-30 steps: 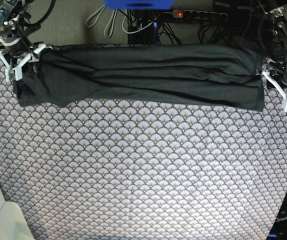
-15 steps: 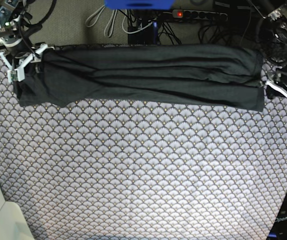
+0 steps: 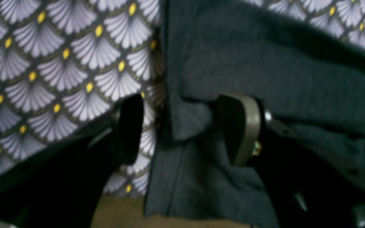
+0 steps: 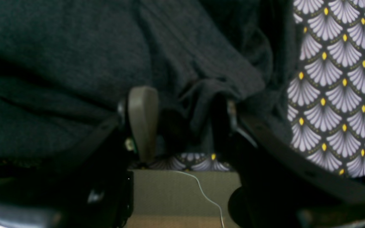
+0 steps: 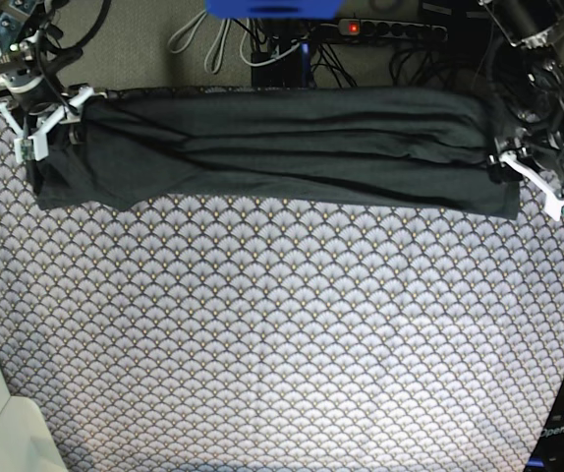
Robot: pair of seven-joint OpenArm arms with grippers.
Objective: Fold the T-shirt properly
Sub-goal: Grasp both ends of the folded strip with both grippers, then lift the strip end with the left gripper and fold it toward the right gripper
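Charcoal T-shirt (image 3: 265,57) edge between parted left end effector (image 3: 185,126), one finger (image 3: 242,126) touching

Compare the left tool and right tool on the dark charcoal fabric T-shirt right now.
Left tool: open, straddling the dark charcoal fabric T-shirt's edge, one finger on patterned cloth. Right tool: open, bunched fabric between its fingers, one finger over the shirt. Both sit at the shirt's opposite ends along the far table edge.

a robot lab: patterned table cover (image 5: 282,344), power strip (image 5: 390,29) and tangled cables (image 5: 262,49) behind.
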